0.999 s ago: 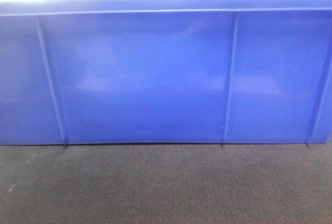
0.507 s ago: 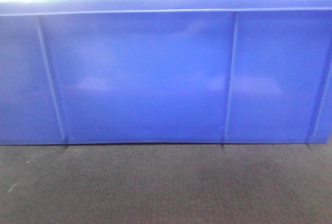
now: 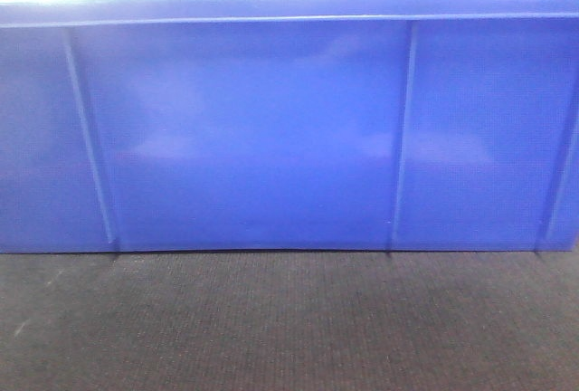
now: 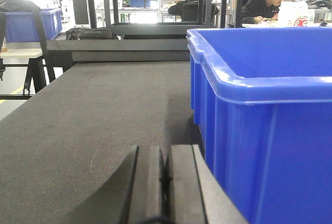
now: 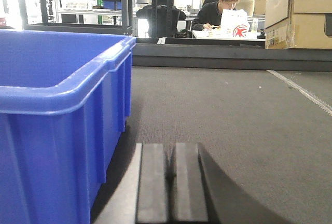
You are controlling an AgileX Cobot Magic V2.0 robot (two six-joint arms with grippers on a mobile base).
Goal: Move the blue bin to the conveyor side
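The blue bin (image 3: 271,128) fills the front view, its long ribbed wall facing me, standing on the dark woven belt of the conveyor side (image 3: 289,328). In the left wrist view the blue bin (image 4: 270,110) stands on the right; my left gripper (image 4: 167,154) is shut and empty, low over the belt (image 4: 93,115) close beside the bin's left end wall. In the right wrist view the blue bin (image 5: 57,110) is on the left; my right gripper (image 5: 170,150) is shut and empty beside its right end wall, over the belt (image 5: 233,110).
Dark metal shelving (image 4: 155,3) stands beyond the belt's far end. A second blue bin (image 4: 31,24) sits far left. A seated person (image 5: 220,9) works at a desk, and cardboard boxes (image 5: 303,11) are stacked at the right. A pale line (image 5: 301,92) runs along the belt's right part.
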